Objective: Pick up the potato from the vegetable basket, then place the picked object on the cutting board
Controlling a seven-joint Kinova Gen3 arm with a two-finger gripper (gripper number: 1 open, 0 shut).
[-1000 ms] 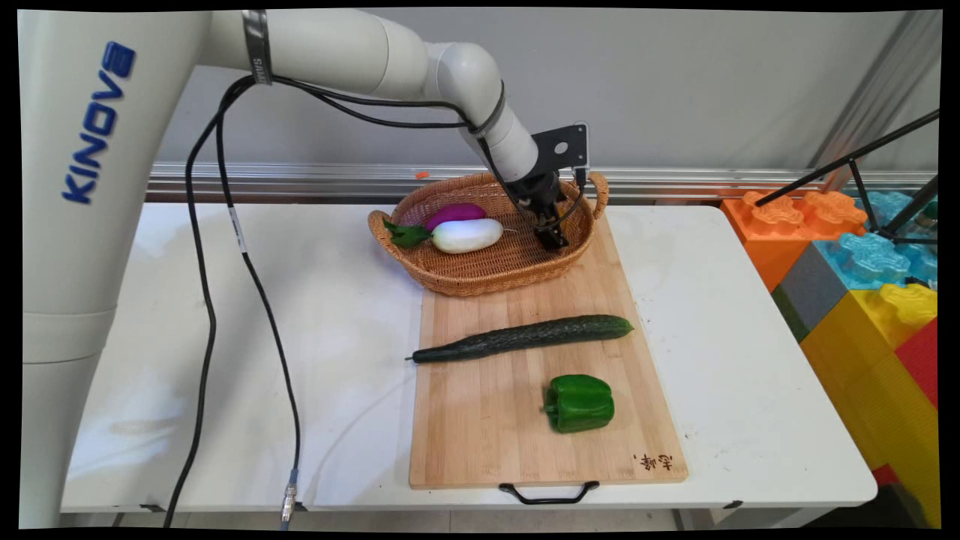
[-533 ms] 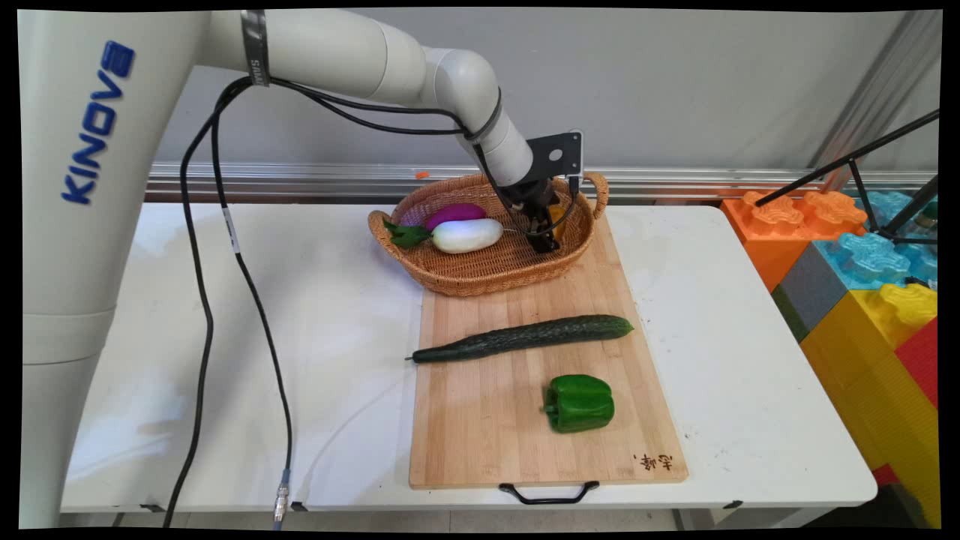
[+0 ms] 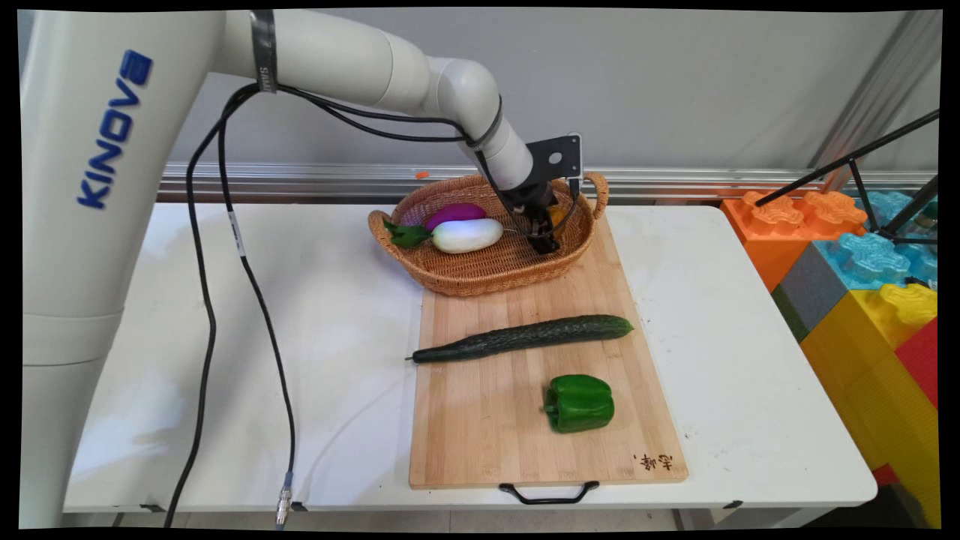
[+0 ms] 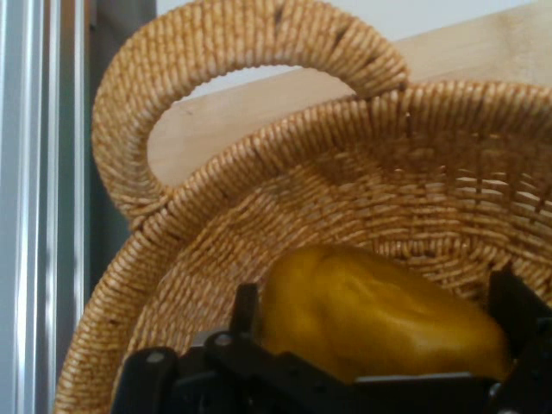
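On the tabletop (image 3: 337, 300), the wicker basket (image 3: 450, 274) holds a purple eggplant (image 3: 454, 213) and a white radish (image 3: 466, 235); the cucumber (image 3: 523, 337) and green pepper (image 3: 579, 403) lie outside on the cutting board (image 3: 487, 420); the gripper (image 3: 545, 241) sits inside the basket's right end, fingers (image 4: 246, 306) spread either side of a yellow pepper (image 4: 379, 319), seemingly touching it, though firm closure is unclear.

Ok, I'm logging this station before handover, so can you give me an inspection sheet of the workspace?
Surface: white table, cutting board on it.
Things: yellow vegetable in wicker basket, between the fingers; white radish, purple eggplant in the basket too.
Clutter: cucumber, green pepper on board.
Gripper: inside basket, around yellow vegetable; grip unclear.
Cables: black, hanging from arm.
Surroundings: coloured blocks, grey wall.
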